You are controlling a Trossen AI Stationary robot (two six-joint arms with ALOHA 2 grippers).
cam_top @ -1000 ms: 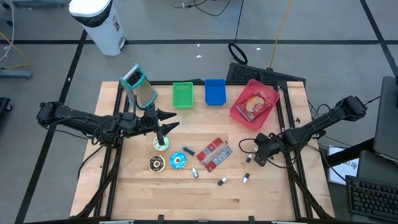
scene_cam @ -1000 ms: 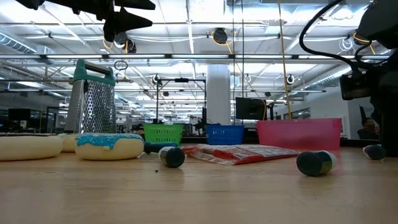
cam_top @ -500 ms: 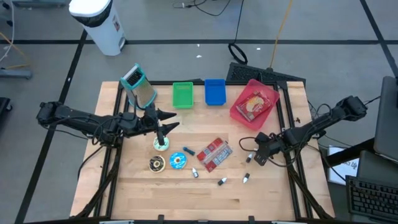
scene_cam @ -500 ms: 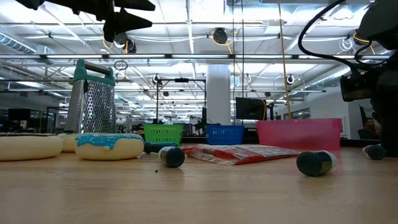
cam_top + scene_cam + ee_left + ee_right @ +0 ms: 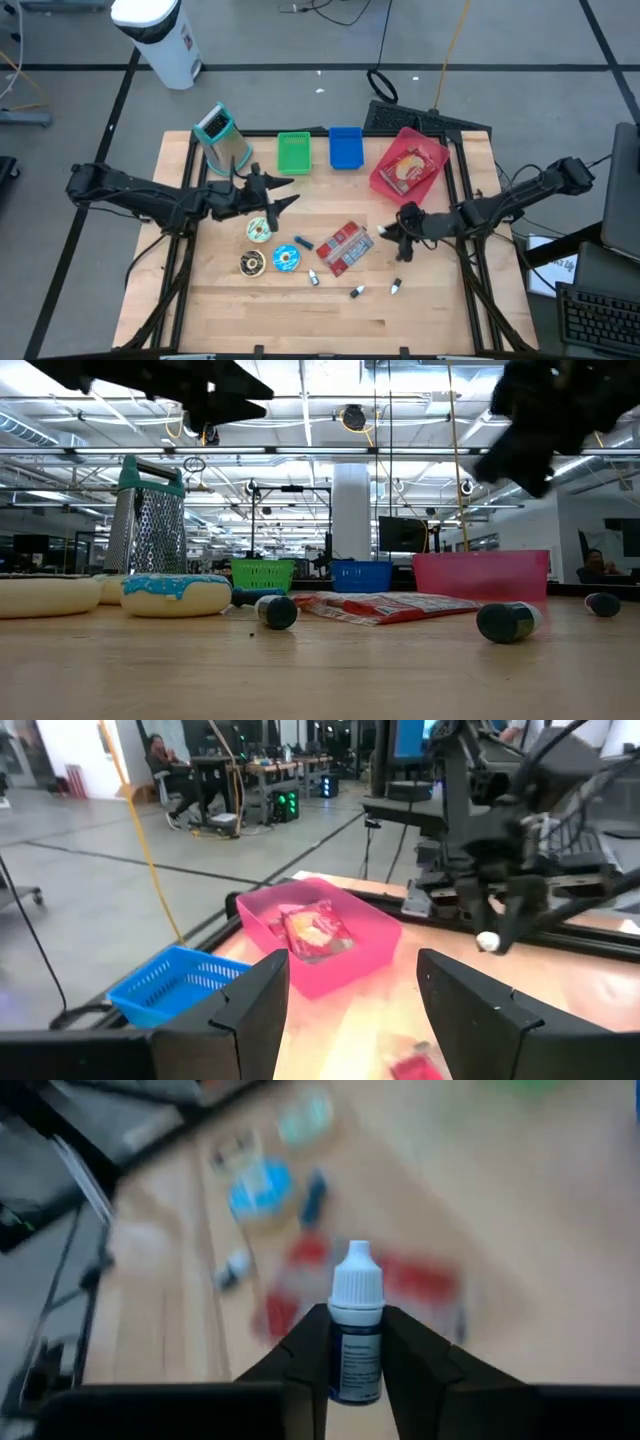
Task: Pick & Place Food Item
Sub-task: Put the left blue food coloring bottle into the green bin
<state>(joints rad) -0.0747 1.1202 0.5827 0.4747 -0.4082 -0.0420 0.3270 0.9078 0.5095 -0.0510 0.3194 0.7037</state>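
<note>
White-capped small dropper bottle (image 5: 356,1335) clamped at a tilt between the right gripper (image 5: 404,222) fingers, raised above the pale wooden counter (image 5: 300,320) near the red snack packet (image 5: 345,245). Left gripper (image 5: 283,192) spread wide and empty, poised over the counter just above the white-and-green iced doughnut (image 5: 259,230). Pink plastic bin (image 5: 409,165) with a red food packet inside at the counter's far right, beside the blue basket (image 5: 345,148) and green basket (image 5: 294,153).

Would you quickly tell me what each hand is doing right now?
Left hand: open, holding nothing, above the table near the grater.
Right hand: closed on a small white-capped bottle.
</note>
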